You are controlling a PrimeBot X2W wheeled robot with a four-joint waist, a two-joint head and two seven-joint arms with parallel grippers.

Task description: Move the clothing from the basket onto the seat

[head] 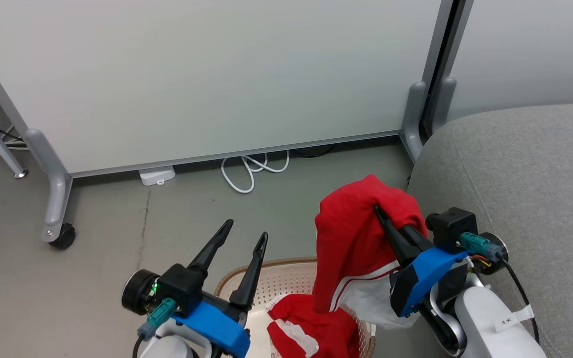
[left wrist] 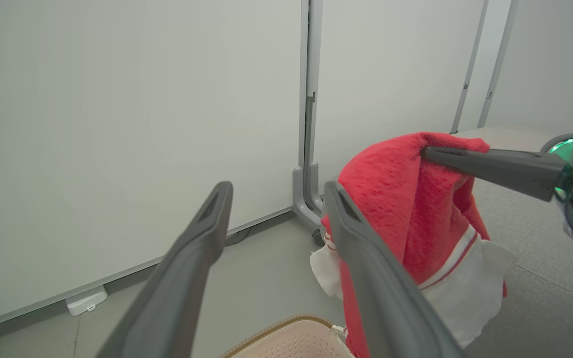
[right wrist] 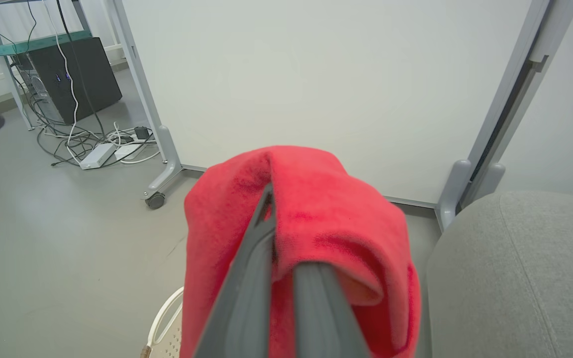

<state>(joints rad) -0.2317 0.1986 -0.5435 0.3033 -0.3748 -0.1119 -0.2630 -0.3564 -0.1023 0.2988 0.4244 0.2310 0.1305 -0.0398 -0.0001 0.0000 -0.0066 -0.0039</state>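
Nearest the lower edge of the head view, the left gripper [head: 246,227] points up and slightly right from its low forearm, above the left rim of the single laundry basket [head: 266,265]. Its two dark fingers are spread wide and hold nothing. One red garment with a white stripe [head: 306,325] lies in the basket against the right rim. The right gripper [head: 379,210] slants up and leftward beside that rim, its fingers pinched together on a second red garment [head: 346,238] with white trim. This garment hangs above the basket, and whether its hem touches the one below cannot be told. Just to the right stands one grey sofa [head: 530,169]. Beyond are two partition panels [head: 217,74] and one looped white cable [head: 251,171] on the floor [head: 92,278].
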